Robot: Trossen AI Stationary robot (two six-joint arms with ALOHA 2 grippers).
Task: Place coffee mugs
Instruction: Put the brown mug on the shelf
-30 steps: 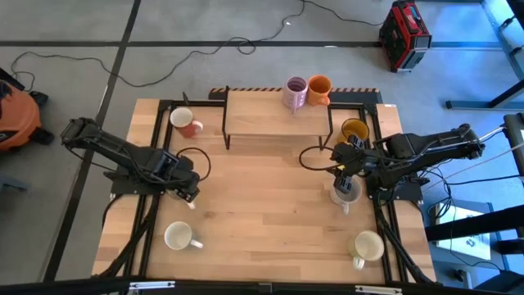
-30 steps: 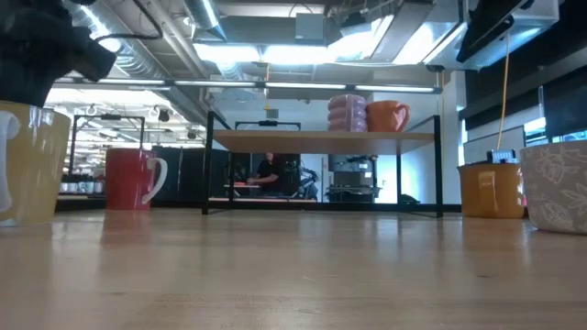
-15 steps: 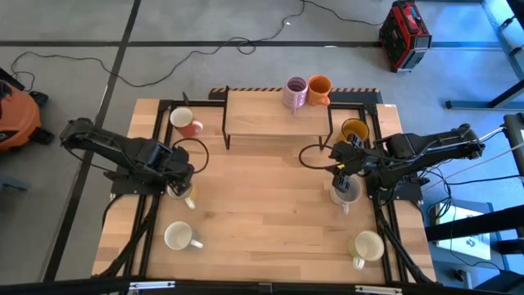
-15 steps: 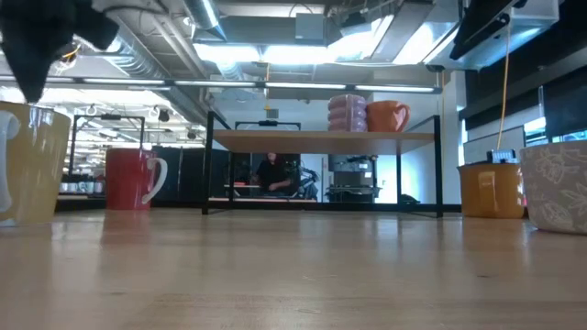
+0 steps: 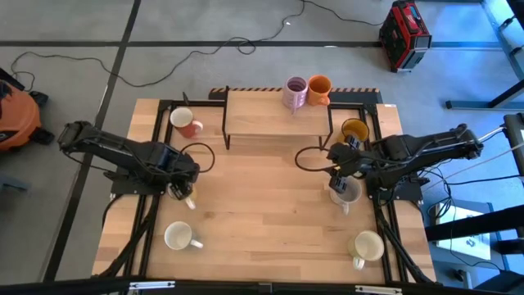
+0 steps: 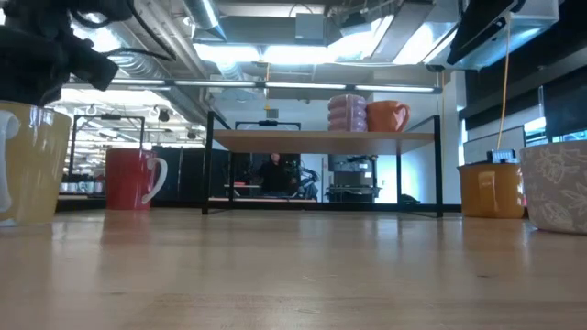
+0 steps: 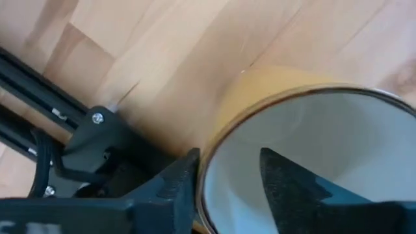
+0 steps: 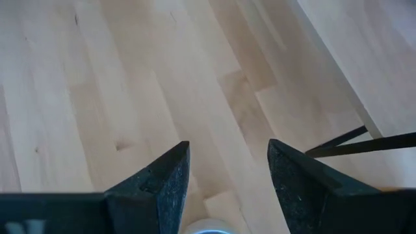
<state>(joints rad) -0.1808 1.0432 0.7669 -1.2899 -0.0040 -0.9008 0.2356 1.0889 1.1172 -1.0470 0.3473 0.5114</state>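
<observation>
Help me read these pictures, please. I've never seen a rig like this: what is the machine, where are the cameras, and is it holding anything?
Two dark robot arms work at a light wooden table. One picture looks straight down on it, one looks level across the tabletop, and two come from cameras on the arms' wrists.

The left end effector is open. Its two fingers straddle the rim of a cream ceramic mug, one inside and one outside, not yet clamped. The right end effector hangs open over a grey ceramic mug. Nothing is held.

A purple mug and an orange mug stand on a low wooden shelf. A red-orange mug, a mustard yellow mug, a white mug and a second cream mug stand on the table.
</observation>
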